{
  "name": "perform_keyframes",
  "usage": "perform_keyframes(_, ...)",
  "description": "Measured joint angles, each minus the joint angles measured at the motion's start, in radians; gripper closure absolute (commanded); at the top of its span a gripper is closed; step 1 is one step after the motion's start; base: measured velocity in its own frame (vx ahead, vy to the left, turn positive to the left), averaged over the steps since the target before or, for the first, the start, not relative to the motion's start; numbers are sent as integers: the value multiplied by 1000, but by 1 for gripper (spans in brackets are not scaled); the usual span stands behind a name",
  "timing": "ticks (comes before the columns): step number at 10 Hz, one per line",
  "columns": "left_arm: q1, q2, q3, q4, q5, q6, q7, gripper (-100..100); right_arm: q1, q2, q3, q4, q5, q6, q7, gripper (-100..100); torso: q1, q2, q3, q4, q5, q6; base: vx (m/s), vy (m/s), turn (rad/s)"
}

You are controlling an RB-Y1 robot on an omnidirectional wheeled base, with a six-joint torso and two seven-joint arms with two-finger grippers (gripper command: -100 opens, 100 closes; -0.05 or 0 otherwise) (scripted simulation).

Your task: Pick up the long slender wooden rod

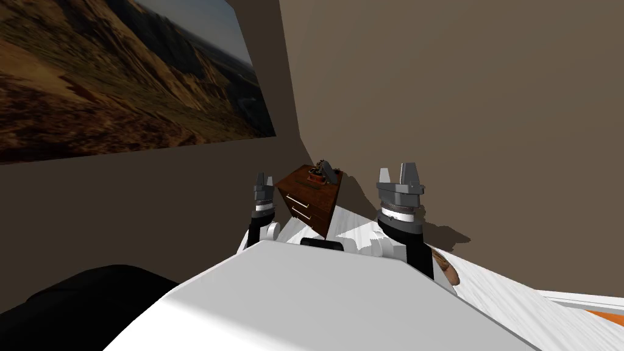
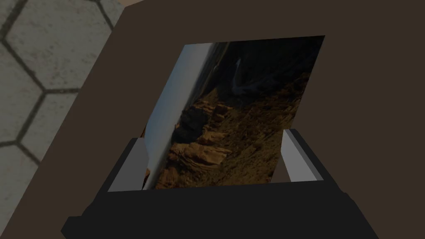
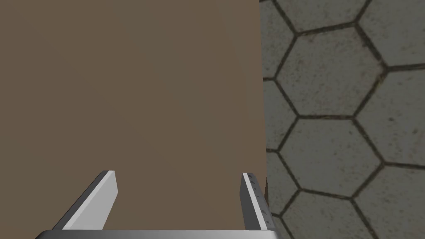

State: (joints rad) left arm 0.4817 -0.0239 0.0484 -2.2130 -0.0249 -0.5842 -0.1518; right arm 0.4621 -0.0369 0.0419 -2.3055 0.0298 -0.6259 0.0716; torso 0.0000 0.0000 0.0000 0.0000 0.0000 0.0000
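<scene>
Pretty sure this is the find-it-and-get-closer stage, nothing's being reached for yet. Left to right: big landscape picture (image 1: 122,73) on the brown left wall (image 1: 91,207), then the left gripper (image 1: 264,180) held up, fingers apart and empty. A wooden dresser (image 1: 308,201) sits in the corner well ahead, with some small dark clutter (image 1: 321,170) on top. The rod could be in there but honestly I can't tell, too small. The right gripper (image 1: 399,173) is up too, fingers spread, holding nothing. A white surface (image 1: 518,298) runs off to the right below it. Next move imo: roll closer to the dresser and actually spot the rod before lowering an arm.
</scene>
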Motion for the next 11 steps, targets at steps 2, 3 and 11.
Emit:
perform_keyframes(2, -30, 46, -2, 20, 8, 19, 1, -100, 0, 0, 0, 0, 0, 0, 0, 0, 1, 3, 1, 1, 0, 0, -61, 21, -141)
perform_keyframes(3, -50, 73, -3, 37, 16, 32, 2, -100, 0, 0, 0, 0, 0, 0, 0, 0, 2, 4, 2, 1, 0, 0, -77, 39, -186)
perform_keyframes(11, -265, 173, -37, 186, 76, 198, 1, -100, 0, 0, 0, 0, 0, 0, 0, 0, 3, 4, 2, 1, 1, 0, -64, 32, -169)
